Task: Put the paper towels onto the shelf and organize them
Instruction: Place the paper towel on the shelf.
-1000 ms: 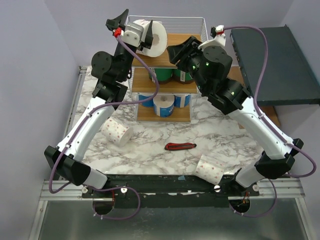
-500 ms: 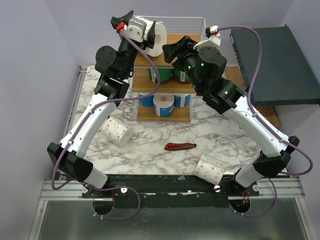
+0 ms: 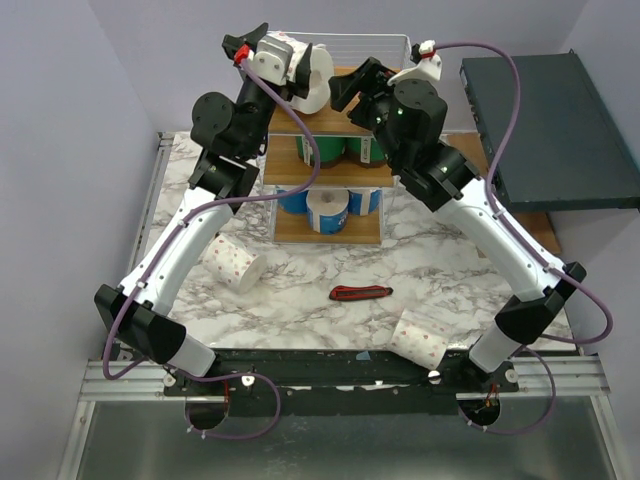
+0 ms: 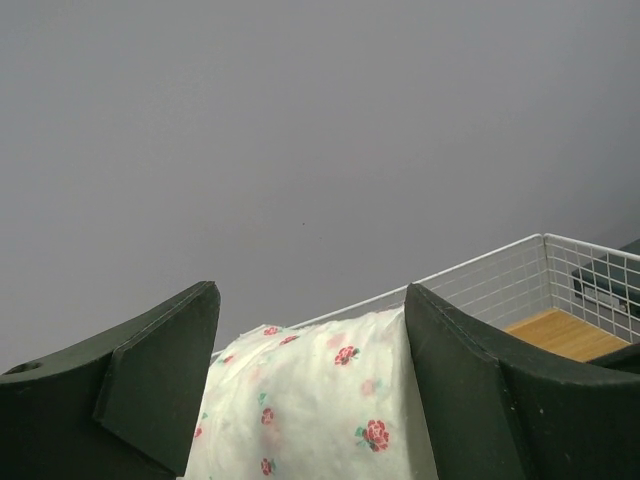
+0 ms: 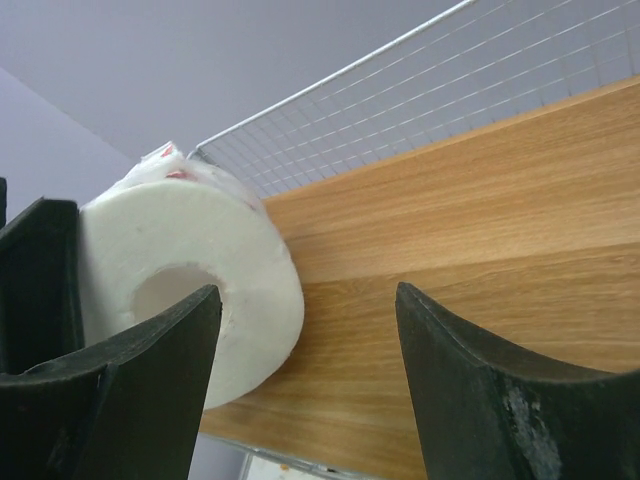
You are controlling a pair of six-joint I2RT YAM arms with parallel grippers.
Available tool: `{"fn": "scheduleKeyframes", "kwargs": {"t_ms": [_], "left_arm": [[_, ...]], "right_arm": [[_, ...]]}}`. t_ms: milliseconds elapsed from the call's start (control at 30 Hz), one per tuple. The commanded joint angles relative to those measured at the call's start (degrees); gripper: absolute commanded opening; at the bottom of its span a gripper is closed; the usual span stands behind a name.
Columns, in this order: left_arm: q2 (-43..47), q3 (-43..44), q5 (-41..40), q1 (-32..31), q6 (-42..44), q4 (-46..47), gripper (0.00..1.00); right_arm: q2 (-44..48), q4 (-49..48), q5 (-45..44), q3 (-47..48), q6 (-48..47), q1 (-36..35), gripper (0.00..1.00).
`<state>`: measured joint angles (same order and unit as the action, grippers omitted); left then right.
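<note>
Your left gripper (image 4: 310, 325) holds the white, red-dotted paper towel roll (image 5: 245, 250) at the left end of the white wire shelf's (image 3: 372, 50) wooden top tier (image 5: 480, 225). The roll's axis is horizontal, and its hollow core faces your wide, empty right gripper (image 5: 308, 295).

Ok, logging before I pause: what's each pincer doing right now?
Left pincer: closed on the dotted roll.
Right pincer: open, empty.

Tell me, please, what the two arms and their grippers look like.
The left arm and right arm have white shells between bulky black joints. A purple cable loops loosely along each, with a small red tag near the wrist. The left gripper and right gripper each have two dark, wedge-shaped fingers.
</note>
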<state>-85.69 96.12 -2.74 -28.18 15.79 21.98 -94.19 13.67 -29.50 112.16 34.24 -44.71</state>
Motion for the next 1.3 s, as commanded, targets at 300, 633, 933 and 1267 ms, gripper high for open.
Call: {"fn": "scheduleKeyframes", "kwargs": {"t_ms": [300, 633, 933, 1267], "left_arm": [[1.8, -2.3, 0.1, 0.6, 0.3, 0.9, 0.78], [2.0, -3.1, 0.5, 0.6, 0.0, 1.1, 0.78], [2.4, -3.7, 0.4, 0.6, 0.3, 1.4, 0.78], [2.6, -4.3, 0.7, 0.7, 0.2, 1.6, 0.78]], "right_arm": [[0.3, -9.4, 16.5, -5.8, -2.2, 4.5, 0.78], [-2.6, -8.6, 19.4, -3.7, -4.0, 6.0, 0.81], [-5.7, -8.4, 20.6, -1.1, -6.9, 6.7, 0.8], [-7.5, -9.6, 24.3, -0.5, -9.5, 7.0, 0.67]]}}
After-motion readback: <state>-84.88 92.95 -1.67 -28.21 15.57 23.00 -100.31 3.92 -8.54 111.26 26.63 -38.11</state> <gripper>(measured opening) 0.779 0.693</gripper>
